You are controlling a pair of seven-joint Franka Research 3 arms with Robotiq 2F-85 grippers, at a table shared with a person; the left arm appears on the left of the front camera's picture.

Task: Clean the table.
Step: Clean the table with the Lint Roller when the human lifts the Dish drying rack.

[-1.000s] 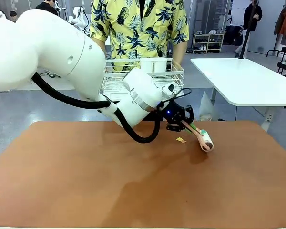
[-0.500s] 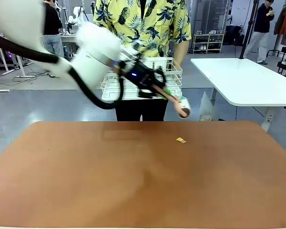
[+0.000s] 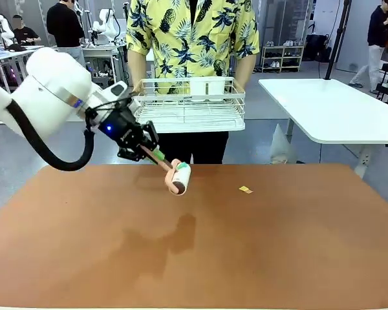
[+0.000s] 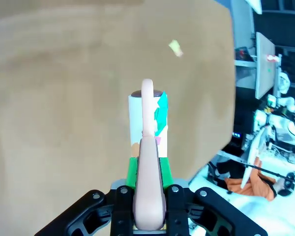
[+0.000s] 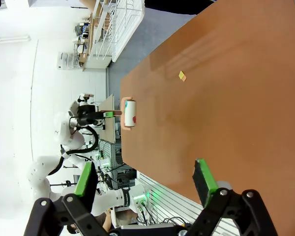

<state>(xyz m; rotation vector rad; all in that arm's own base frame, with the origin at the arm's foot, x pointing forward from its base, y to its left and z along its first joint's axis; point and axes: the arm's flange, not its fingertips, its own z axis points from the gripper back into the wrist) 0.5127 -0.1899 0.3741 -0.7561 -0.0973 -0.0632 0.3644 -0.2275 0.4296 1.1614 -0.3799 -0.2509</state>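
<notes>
Here, the left gripper (image 3: 142,150) is clamped on the pink handle of a lint roller (image 3: 179,177) and holds it in the air above the terracotta table (image 3: 258,252), left of centre. The roller's shadow falls on the tabletop. A small yellow scrap (image 3: 246,190) lies on the table to the roller's right, apart from it. The right gripper (image 5: 143,178) has its jaws spread wide and holds nothing. Across the table, a person (image 3: 191,32) holds a white wire dish rack (image 3: 191,106).

The lint roller (image 3: 179,177) hangs above the table (image 3: 258,258), left of the scrap (image 3: 246,190).
</notes>
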